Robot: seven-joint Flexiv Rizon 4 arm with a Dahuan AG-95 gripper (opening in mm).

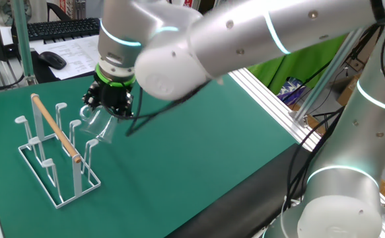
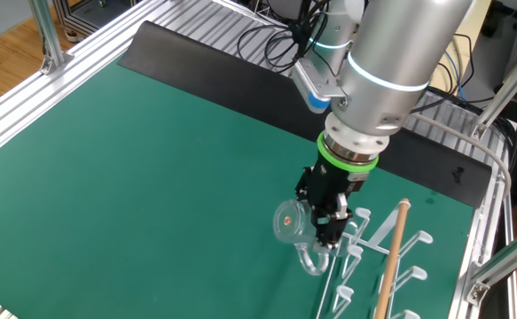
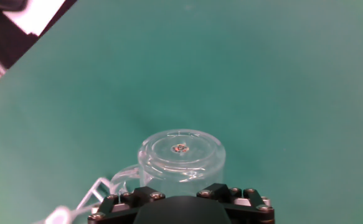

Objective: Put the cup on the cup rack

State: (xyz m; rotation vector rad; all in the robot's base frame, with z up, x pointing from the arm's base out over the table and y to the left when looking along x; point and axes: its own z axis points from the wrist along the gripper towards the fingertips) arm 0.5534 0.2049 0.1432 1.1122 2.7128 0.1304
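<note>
The cup (image 1: 98,124) is a clear glass mug, tilted, its mouth toward the rack. My gripper (image 1: 106,109) is shut on it and holds it above the mat beside the rack's near pegs. The cup rack (image 1: 55,149) is white wire with a wooden rod handle across its top. In the other fixed view the cup (image 2: 293,226) hangs under my gripper (image 2: 325,217) right next to the rack (image 2: 391,257). In the hand view the cup's base (image 3: 180,152) faces the camera above my gripper (image 3: 180,196); a white peg (image 3: 94,193) shows at lower left.
Green mat (image 1: 199,145) covers the table. A keyboard (image 1: 60,28), a mouse (image 1: 50,59) and papers lie beyond the far edge. Aluminium frame rails (image 1: 271,92) run along the right side, with cables near the arm's base (image 2: 285,40).
</note>
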